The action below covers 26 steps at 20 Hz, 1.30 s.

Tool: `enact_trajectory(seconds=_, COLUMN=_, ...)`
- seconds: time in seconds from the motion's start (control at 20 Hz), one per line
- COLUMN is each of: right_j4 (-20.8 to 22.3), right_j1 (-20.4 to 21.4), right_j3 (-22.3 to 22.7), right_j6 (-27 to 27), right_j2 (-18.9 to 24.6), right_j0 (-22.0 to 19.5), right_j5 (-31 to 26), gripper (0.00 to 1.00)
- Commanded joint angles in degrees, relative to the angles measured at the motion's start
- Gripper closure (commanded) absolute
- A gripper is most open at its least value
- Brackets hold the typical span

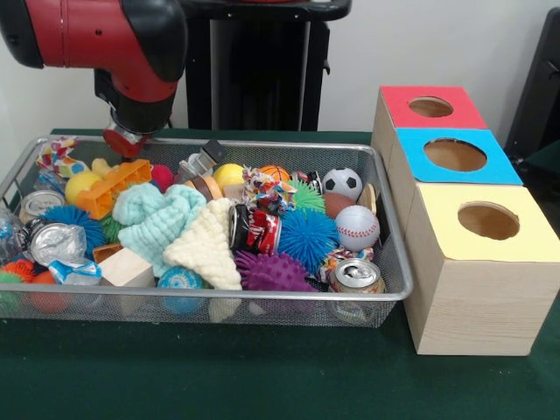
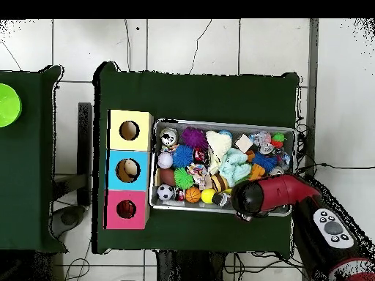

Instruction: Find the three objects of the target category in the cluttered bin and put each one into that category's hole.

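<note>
The silver wire mesh bin [image 1: 385, 297] is full of toys and also shows in the overhead view [image 2: 224, 208]. My gripper [image 1: 126, 142] hangs low at the bin's back rim, left of the middle, behind an orange plastic block [image 1: 112, 188]. In the overhead view the arm's head [image 2: 250, 197] hides it. The red-topped box [image 1: 455, 94] stands farthest back at the right, its round dark hole [image 1: 430, 107] empty; it also shows in the overhead view [image 2: 126, 209]. I cannot pick out a plush animal for certain; a brown striped shape [image 2: 217, 181] lies near the arm.
The blue-topped box [image 1: 490, 171] and the yellow-topped box [image 1: 525, 236] stand in front of the red one. In the bin lie mint [image 1: 157, 219] and cream [image 1: 208, 245] knitted cloths, spiky balls, a soccer ball [image 1: 342, 182], a baseball [image 1: 357, 227] and cans [image 1: 356, 276].
</note>
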State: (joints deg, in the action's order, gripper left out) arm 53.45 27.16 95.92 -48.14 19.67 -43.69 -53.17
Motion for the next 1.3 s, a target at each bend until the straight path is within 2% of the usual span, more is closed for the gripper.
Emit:
enact_trajectory(seconds=0.05, right_j4=4.49, right_j1=-1.79, right_j3=-6.42, right_j6=7.0, right_j2=1.32, right_j0=-1.73, right_j5=3.82, gripper=0.0)
enact_trajectory(seconds=0.7, right_j4=1.07, right_j1=1.67, right_j3=-4.24, right_j6=9.75, right_j2=2.13, right_j0=-2.22, right_j5=-1.07, gripper=0.0)
enact_trajectory(seconds=0.85, right_j4=-0.83, right_j1=3.04, right_j3=-3.11, right_j6=10.01, right_j2=2.66, right_j0=-2.66, right_j5=-2.64, gripper=0.0)
enact_trajectory(seconds=1.1, right_j4=-4.01, right_j1=7.97, right_j3=0.17, right_j6=12.04, right_j2=3.68, right_j0=-3.13, right_j5=-6.1, gripper=0.0)
enact_trajectory(seconds=1.3, right_j4=-4.52, right_j1=8.83, right_j3=0.44, right_j6=12.76, right_j2=3.92, right_j0=-3.91, right_j5=-6.49, gripper=0.0)
